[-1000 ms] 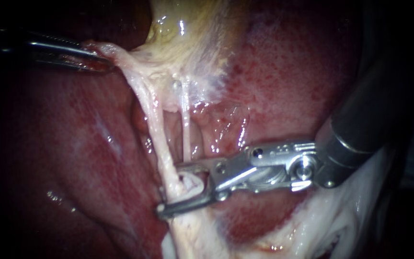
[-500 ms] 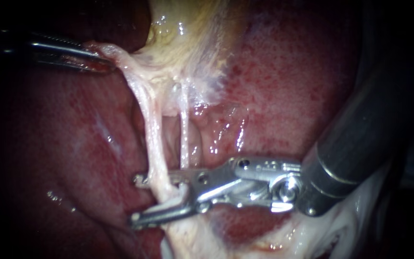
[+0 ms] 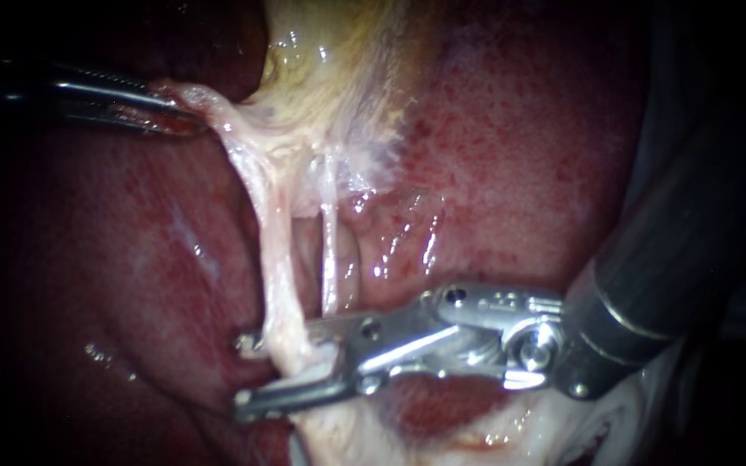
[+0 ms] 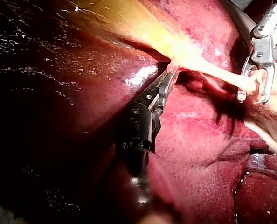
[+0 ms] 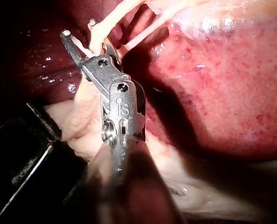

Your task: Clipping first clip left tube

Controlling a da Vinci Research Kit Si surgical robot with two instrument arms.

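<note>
1. Between the parted halves of the right instrument's end effector (image 3: 246, 371) runs the left tube (image 3: 274, 259) — straddled, not yet squeezed.
2. Well ahead along that tube, the left instrument's end effector (image 3: 190, 119) is clamped on pale tissue at the gallbladder (image 3: 330, 78).

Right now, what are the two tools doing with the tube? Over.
Left instrument jaws shut on pale tissue. Right instrument jaws open, straddling left tube. Right tube outside those jaws.

A surgical bench: glistening liver (image 3: 520, 129) and yellowish gallbladder (image 3: 330, 69) lie exposed.
</note>
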